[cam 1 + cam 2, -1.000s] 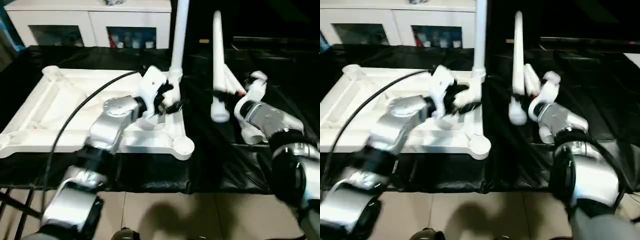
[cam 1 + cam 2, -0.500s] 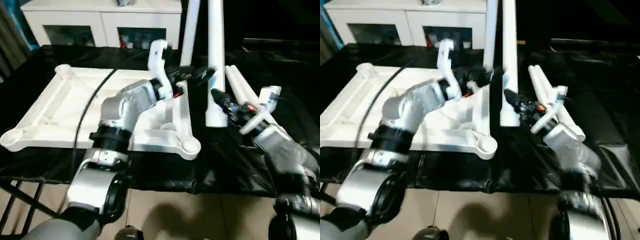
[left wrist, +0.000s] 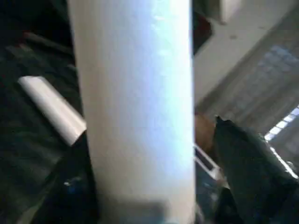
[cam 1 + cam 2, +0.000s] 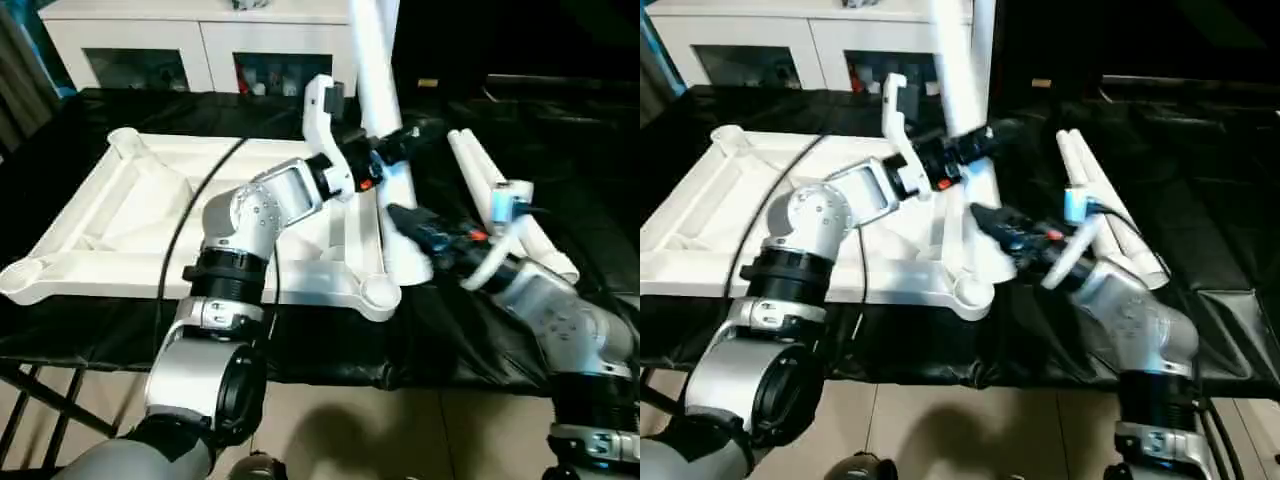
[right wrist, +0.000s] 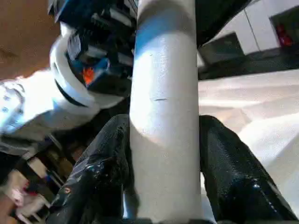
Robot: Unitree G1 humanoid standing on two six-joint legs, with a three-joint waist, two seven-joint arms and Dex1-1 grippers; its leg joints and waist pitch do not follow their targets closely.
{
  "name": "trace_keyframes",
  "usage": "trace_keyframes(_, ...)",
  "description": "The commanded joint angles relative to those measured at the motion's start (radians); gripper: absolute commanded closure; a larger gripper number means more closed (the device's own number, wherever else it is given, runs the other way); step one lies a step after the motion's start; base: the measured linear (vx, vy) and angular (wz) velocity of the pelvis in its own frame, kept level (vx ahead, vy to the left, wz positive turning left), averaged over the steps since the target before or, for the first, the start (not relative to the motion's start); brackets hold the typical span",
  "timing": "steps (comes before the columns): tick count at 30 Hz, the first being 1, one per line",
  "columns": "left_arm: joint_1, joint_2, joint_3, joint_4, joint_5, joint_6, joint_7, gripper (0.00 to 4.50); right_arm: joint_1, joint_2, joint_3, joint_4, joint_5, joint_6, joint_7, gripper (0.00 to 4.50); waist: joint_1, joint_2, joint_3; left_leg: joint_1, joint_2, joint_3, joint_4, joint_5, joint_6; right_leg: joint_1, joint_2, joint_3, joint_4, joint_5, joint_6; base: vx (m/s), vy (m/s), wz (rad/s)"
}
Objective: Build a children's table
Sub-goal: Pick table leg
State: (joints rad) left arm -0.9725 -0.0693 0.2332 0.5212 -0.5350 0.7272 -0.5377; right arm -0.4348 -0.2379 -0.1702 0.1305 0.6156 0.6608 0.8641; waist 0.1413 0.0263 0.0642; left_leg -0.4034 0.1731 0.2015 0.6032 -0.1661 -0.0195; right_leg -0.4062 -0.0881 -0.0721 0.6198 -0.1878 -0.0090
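The table top [image 4: 150, 215] lies upside down on the black-draped surface [image 4: 480, 330], ribs up, with a round socket at each corner. One leg [image 4: 983, 40] already stands in the far right socket. A second leg [image 4: 385, 150] is held between the two arms just right of the top's right edge. Its long axis runs steeply upward, leaning away at the top, and its lower end [image 4: 408, 262] hangs close above and slightly right of the near right socket [image 4: 378, 293].

The right gripper [image 4: 405, 214] is clamped on this leg low down; its wrist view shows a black finger [image 5: 105, 163] pressed against each side of the tube. The left gripper [image 4: 395, 145] sits higher on the same leg. Its fingers [image 3: 247, 163] flank the tube, but whether they press it cannot be told.

The coming move likely turns on that small offset: the foot has to shift left and toward the robot until it sits over the socket, with the leg brought upright. The right gripper is nearer the foot and probably steers it. Two spare legs [image 4: 500, 205] lie on the surface to the right.
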Motion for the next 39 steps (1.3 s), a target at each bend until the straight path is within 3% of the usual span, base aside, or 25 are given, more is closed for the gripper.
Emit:
trace_keyframes(1,-0.009,-0.006,0.003,-0.019,0.016,-0.031,0.061,1.12,-0.013,0.008,0.052,0.019,-0.08,-0.022,-0.069,2.63,-0.003,-0.024,-0.082,0.024,0.055,-0.032,-0.061,-0.105,0.057,0.052,-0.073,0.042,-0.08,-0.177,-0.19,0.0,0.0,0.0)
trace_keyframes(2,-0.011,-0.008,0.004,-0.011,0.031,-0.047,0.099,1.27,-0.025,0.019,0.075,0.03,-0.118,-0.045,-0.103,2.63,-0.006,-0.03,-0.082,0.024,0.056,-0.032,-0.062,-0.104,0.051,0.051,-0.072,0.043,-0.079,-0.174,-0.185,0.0,0.0,0.0)
trace_keyframes(7,-0.015,-0.031,0.024,0.02,0.091,-0.12,0.253,1.72,-0.079,0.071,0.157,0.042,-0.257,-0.125,-0.252,2.63,-0.009,-0.029,-0.084,0.026,0.057,-0.032,-0.062,-0.089,0.051,0.05,-0.072,0.044,-0.074,-0.129,-0.189,0.0,0.0,0.0)
trace_keyframes(11,-0.019,-0.049,0.06,0.05,0.106,-0.188,0.367,2.08,-0.111,0.099,0.224,0.017,-0.338,-0.185,-0.321,2.64,-0.007,-0.027,-0.085,0.028,0.056,-0.031,-0.061,-0.079,0.057,0.05,-0.071,0.046,-0.07,-0.085,-0.195,0.0,0.0,0.0)
trace_keyframes(14,-0.02,-0.05,0.068,0.059,0.112,-0.214,0.401,2.31,-0.126,0.115,0.24,-0.003,-0.355,-0.196,-0.342,2.64,-0.007,-0.028,-0.085,0.028,0.056,-0.031,-0.062,-0.081,0.06,0.052,-0.07,0.046,-0.068,-0.073,-0.194,0.0,0.0,0.0)
trace_keyframes(15,-0.019,-0.053,0.075,0.06,0.11,-0.225,0.414,2.47,-0.136,0.128,0.242,-0.02,-0.354,-0.19,-0.354,2.64,-0.008,-0.028,-0.084,0.028,0.055,-0.031,-0.061,-0.08,0.064,0.051,-0.07,0.047,-0.068,-0.068,-0.196,0.0,0.0,0.0)
trace_keyframes(16,-0.018,-0.052,0.074,0.059,0.109,-0.225,0.411,2.47,-0.14,0.13,0.242,-0.023,-0.353,-0.187,-0.357,2.64,-0.007,-0.021,-0.084,0.028,0.056,-0.032,-0.061,-0.083,0.064,0.05,-0.071,0.047,-0.068,-0.068,-0.199,0.0,0.0,0.0)
trace_keyframes(17,-0.016,-0.051,0.076,0.055,0.11,-0.231,0.413,2.54,-0.147,0.134,0.241,-0.028,-0.352,-0.181,-0.364,2.64,-0.008,-0.026,-0.084,0.028,0.055,-0.031,-0.061,-0.088,0.064,0.051,-0.07,0.047,-0.069,-0.07,-0.198,0.0,0.0,0.0)
trace_keyframes(21,-0.018,-0.04,0.067,0.065,0.108,-0.25,0.379,2.62,-0.157,0.145,0.225,-0.019,-0.342,-0.182,-0.377,2.64,-0.009,-0.023,-0.084,0.028,0.055,-0.032,-0.063,-0.097,0.056,0.053,-0.07,0.047,-0.069,-0.071,-0.197,0.0,0.0,0.0)
trace_keyframes(22,-0.018,-0.035,0.06,0.067,0.107,-0.255,0.365,2.62,-0.158,0.146,0.22,-0.016,-0.338,-0.181,-0.376,2.64,-0.009,-0.017,-0.084,0.028,0.055,-0.033,-0.062,-0.096,0.055,0.052,-0.071,0.047,-0.069,-0.071,-0.197,0.0,0.0,0.0)
trace_keyframes(23,-0.019,-0.032,0.056,0.069,0.106,-0.257,0.355,2.63,-0.159,0.146,0.217,-0.015,-0.336,-0.181,-0.375,2.08,-0.011,-0.019,-0.084,0.029,0.055,-0.032,-0.063,-0.098,0.054,0.052,-0.069,0.047,-0.068,-0.065,-0.198,0.0,0.0,0.0)
trace_keyframes(25,-0.023,-0.02,0.055,0.072,0.09,-0.253,0.316,2.63,-0.158,0.136,0.191,-0.005,-0.303,-0.161,-0.351,1.94,-0.01,-0.02,-0.084,0.03,0.055,-0.031,-0.063,-0.103,0.053,0.053,-0.07,0.047,-0.069,-0.063,-0.201,0.0,0.0,0.0)
trace_keyframes(26,-0.027,-0.001,0.048,0.073,0.066,-0.23,0.237,2.64,-0.156,0.105,0.163,0.006,-0.252,-0.127,-0.288,1.92,-0.01,-0.02,-0.085,0.03,0.055,-0.031,-0.062,-0.101,0.055,0.053,-0.07,0.048,-0.067,-0.056,-0.205,0.0,0.0,0.0)
trace_keyframes(31,-0.026,0.04,0.026,0.066,0.01,-0.167,0.048,2.64,-0.145,0.009,0.151,0.015,-0.164,-0.048,-0.102,1.52,-0.003,-0.021,-0.085,0.032,0.054,-0.028,-0.058,-0.092,0.076,0.055,-0.069,0.047,-0.063,-0.033,-0.229,0.0,0.0,0.0)
trace_keyframes(34,-0.02,0.072,-0.012,0.059,-0.003,-0.138,-0.08,2.64,-0.145,-0.056,0.164,0.018,-0.131,-0.006,0.017,1.14,-0.003,-0.024,-0.085,0.028,0.054,-0.028,-0.056,-0.08,0.084,0.059,-0.07,0.046,-0.06,-0.028,-0.239,0.0,0.0,0.0)
trace_keyframes(36,-0.02,0.081,-0.021,0.062,-0.005,-0.131,-0.115,2.64,-0.148,-0.078,0.172,0.021,-0.119,0.007,0.053,1.13,-0.002,-0.024,-0.084,0.028,0.055,-0.028,-0.055,-0.084,0.081,0.058,-0.073,0.046,-0.062,-0.04,-0.247,0.0,0.0,0.0)
trace_keyframes(39,-0.001,0.119,-0.101,0.022,-0.013,-0.096,-0.296,2.64,-0.167,-0.146,0.215,0.05,-0.105,0.036,0.168,0.78,0.003,-0.024,-0.085,0.028,0.058,-0.027,-0.054,-0.081,0.078,0.058,-0.073,0.045,-0.06,-0.062,-0.249,0.0,0.0,0.0)
